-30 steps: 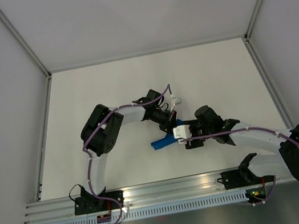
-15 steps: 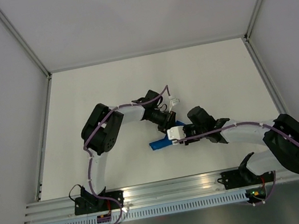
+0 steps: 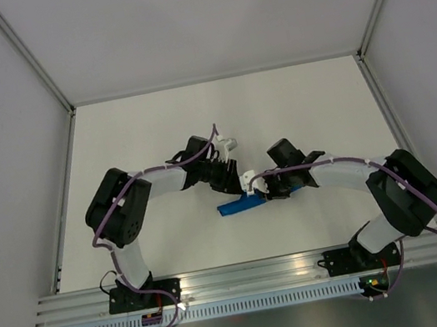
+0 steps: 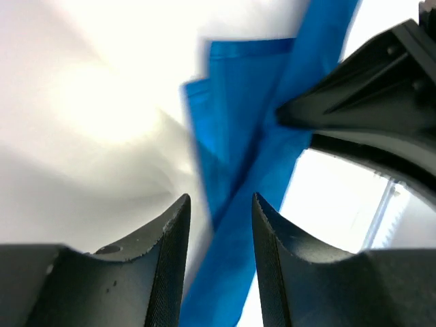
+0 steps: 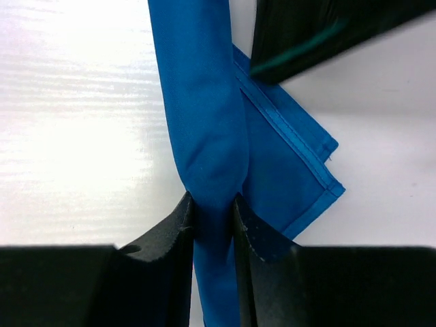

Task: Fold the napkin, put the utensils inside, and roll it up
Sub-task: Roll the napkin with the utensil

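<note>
The napkin (image 3: 237, 205) lies on the white table as a narrow blue roll with a loose hemmed corner (image 5: 300, 170) spread beside it. My right gripper (image 5: 214, 204) is shut on the roll, its fingers pinching the cloth from both sides; in the top view it sits near the roll's middle. My left gripper (image 4: 220, 204) is open just above the napkin (image 4: 248, 116), a gap showing between its fingers, and it hovers at the roll's upper side (image 3: 229, 182). No utensils are in sight.
The right gripper's dark finger (image 4: 368, 102) crosses the left wrist view close to the cloth. A dark part of the left gripper (image 5: 306, 34) fills the top right of the right wrist view. Grey walls (image 3: 7, 167) enclose the table.
My left gripper opened and let go of the napkin, and its arm swung left. My right gripper moved left and closed on the roll.
</note>
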`<state>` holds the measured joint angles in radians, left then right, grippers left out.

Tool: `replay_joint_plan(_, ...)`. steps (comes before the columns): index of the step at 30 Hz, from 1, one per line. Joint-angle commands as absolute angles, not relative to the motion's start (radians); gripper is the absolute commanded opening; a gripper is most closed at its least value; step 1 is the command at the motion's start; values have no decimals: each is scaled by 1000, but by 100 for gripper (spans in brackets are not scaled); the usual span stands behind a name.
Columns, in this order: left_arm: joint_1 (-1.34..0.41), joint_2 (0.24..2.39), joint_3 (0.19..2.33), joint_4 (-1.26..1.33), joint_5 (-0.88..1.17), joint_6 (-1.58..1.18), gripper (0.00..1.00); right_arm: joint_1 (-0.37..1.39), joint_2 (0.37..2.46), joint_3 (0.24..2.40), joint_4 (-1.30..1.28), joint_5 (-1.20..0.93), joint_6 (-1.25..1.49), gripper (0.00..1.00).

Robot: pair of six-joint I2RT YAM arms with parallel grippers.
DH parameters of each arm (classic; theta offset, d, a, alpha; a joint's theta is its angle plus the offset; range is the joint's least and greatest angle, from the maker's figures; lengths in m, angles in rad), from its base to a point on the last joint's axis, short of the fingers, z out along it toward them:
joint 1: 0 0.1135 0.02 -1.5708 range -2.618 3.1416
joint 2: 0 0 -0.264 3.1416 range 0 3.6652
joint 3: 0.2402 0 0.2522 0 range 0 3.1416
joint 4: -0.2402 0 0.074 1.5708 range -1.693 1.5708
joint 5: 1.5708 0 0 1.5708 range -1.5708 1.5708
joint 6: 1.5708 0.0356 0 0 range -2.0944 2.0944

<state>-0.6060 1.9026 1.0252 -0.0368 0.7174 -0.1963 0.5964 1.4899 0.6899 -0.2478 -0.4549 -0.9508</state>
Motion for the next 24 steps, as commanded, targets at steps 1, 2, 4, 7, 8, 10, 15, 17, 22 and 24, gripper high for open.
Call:
replay_joint_plan(1, -575, 1752, 913, 191, 539, -288, 45, 537, 1593, 764, -540, -569, -1017, 18)
replay_joint_plan(2, -572, 1718, 882, 233, 519, -297, 45, 525, 1614, 782, -564, -581, -1029, 18)
replay_joint_plan(4, -574, 1631, 789, 305, 468, -311, 45, 494, 1647, 819, -641, -607, -1066, 18)
replay_joint_plan(7, -575, 1531, 674, 440, 416, -314, 44, 453, 1724, 915, -738, -655, -1112, 18)
replay_joint_plan(8, -575, 1508, 643, 510, 407, -314, 44, 445, 1765, 936, -761, -672, -1126, 18)
replay_joint_plan(10, -580, 1462, 545, 601, 379, -327, 44, 420, 1828, 998, -834, -693, -1147, 18)
replay_joint_plan(15, -687, 1335, 391, 752, 234, -246, 45, 384, 1936, 1101, -966, -727, -1210, 18)
replay_joint_plan(17, -744, 1298, 374, 742, 119, -168, 47, 377, 1974, 1135, -991, -729, -1216, 18)
replay_joint_plan(22, -955, 1295, 386, 723, -60, -19, 51, 365, 2057, 1213, -1043, -736, -1226, 18)
replay_joint_plan(24, -1023, 1342, 428, 695, -109, 64, 52, 359, 2078, 1236, -1071, -742, -1230, 18)
